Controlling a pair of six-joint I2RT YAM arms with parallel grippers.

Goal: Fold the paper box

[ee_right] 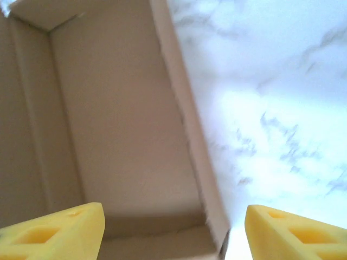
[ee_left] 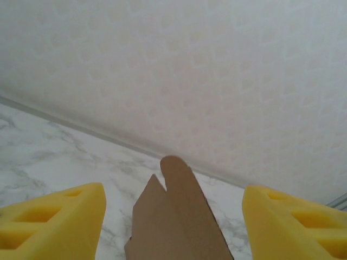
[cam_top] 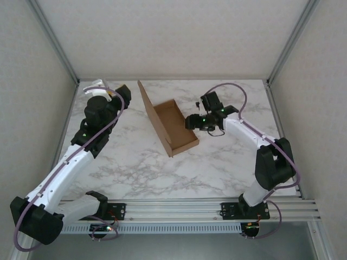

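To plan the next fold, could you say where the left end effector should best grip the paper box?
Probably the upright flap of the paper box, near its top edge, from the left: it stands thin, its tab beyond the open fingers of the left end effector.

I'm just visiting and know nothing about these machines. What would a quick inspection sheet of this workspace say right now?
Surface: white marbled table.
Job's things: paper box, brown and partly folded; a shallow tray is formed, with one tall panel standing up along its left side.
Clutter: nothing seen.
Hands: left hand open, a cardboard flap rising ahead of its yellow fingers; right hand open, hovering above the tray's right wall.
Cables: purple cables looped along both arms.
Surroundings: pale walls; metal rail at the near edge.
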